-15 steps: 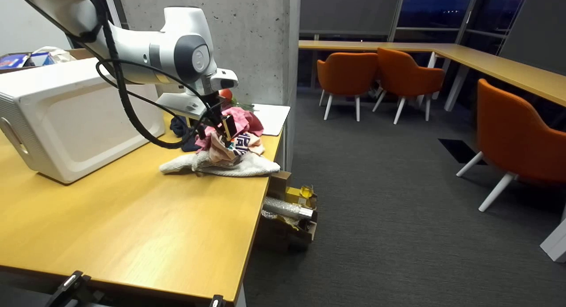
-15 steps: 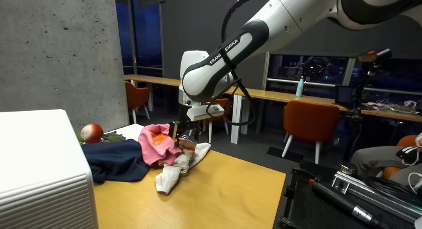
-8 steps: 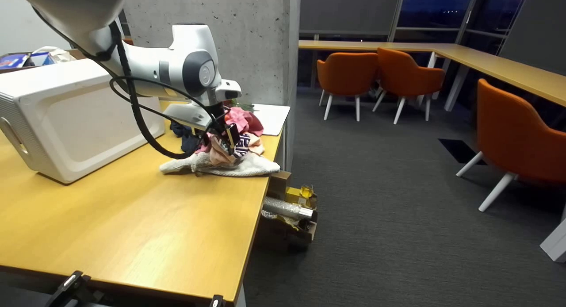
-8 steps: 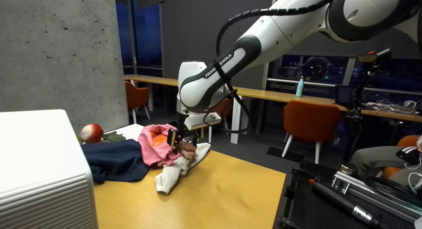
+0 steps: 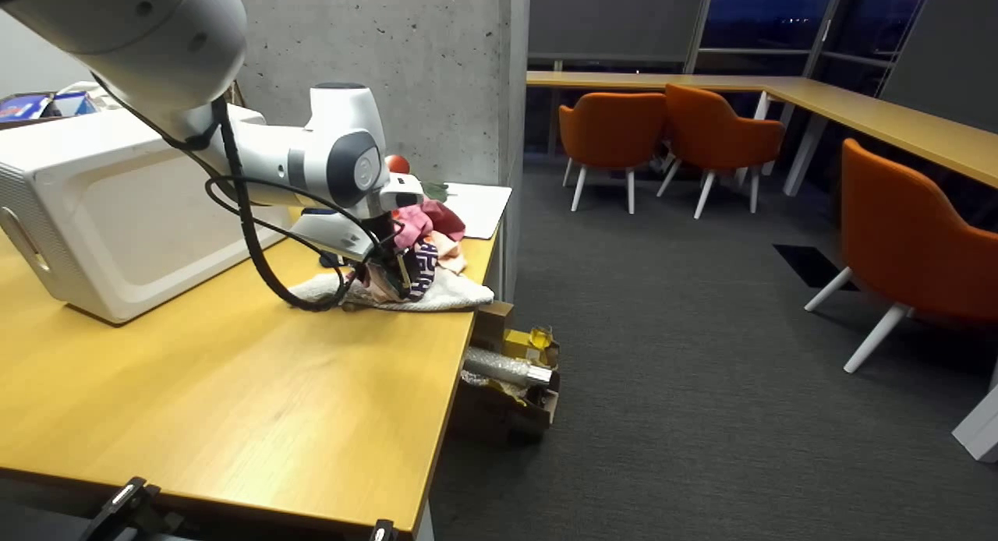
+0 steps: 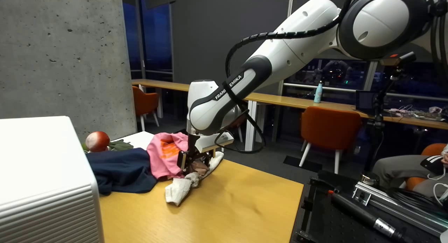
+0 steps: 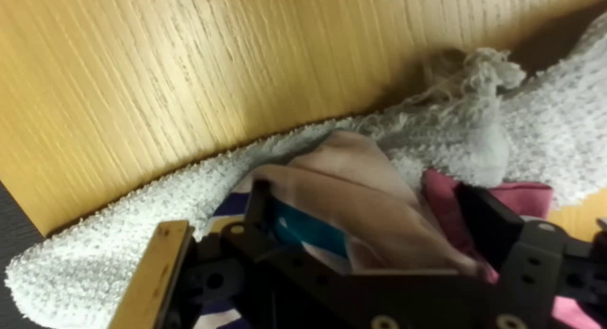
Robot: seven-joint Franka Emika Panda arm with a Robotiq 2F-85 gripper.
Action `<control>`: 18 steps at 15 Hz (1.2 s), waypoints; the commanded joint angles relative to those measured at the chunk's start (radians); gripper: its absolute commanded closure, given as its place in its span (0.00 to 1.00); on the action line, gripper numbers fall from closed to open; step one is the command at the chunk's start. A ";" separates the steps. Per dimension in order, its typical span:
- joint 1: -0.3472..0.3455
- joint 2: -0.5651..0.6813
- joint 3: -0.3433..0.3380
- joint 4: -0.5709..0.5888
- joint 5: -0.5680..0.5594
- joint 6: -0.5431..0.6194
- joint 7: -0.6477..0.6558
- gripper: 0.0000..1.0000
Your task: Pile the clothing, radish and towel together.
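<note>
Across the lower middle of the wrist view, we see the claw (image 7: 367, 201) down among the cloth, its jaws apart, with folds of the printed garment (image 7: 370, 211) lying between them. Under those folds runs the white towel (image 7: 95, 258), so if the jaws come together this low, we think they may nip both layers and drag the whole heap. A pinch too shallow could instead let the slack folds slip free. On both sides of the jaw at the right of that view shows the pink garment (image 7: 526, 198), which could get caught too. Toward the lower left, the towel appears to reach past the edge of the table (image 7: 189, 59), where a sideways pull might send it over. At the left of an exterior view, the radish (image 6: 98, 141) sits just beyond the dark blue garment (image 6: 122, 169); being round, it may roll if that cloth is tugged, or tumble later from an uneven heap. Nearer the camera, the white box (image 6: 38, 159) fills the lower left, and we judge a wide swing of the arm (image 6: 294, 43) that way could knock it.
</note>
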 commanded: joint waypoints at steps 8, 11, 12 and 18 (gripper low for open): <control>-0.033 0.064 0.038 0.064 0.052 -0.004 -0.024 0.00; -0.030 0.090 0.043 0.085 0.050 -0.016 -0.022 0.00; -0.030 0.096 0.044 0.091 0.050 -0.017 -0.021 0.00; -0.031 0.128 0.049 0.130 0.050 -0.029 -0.023 0.26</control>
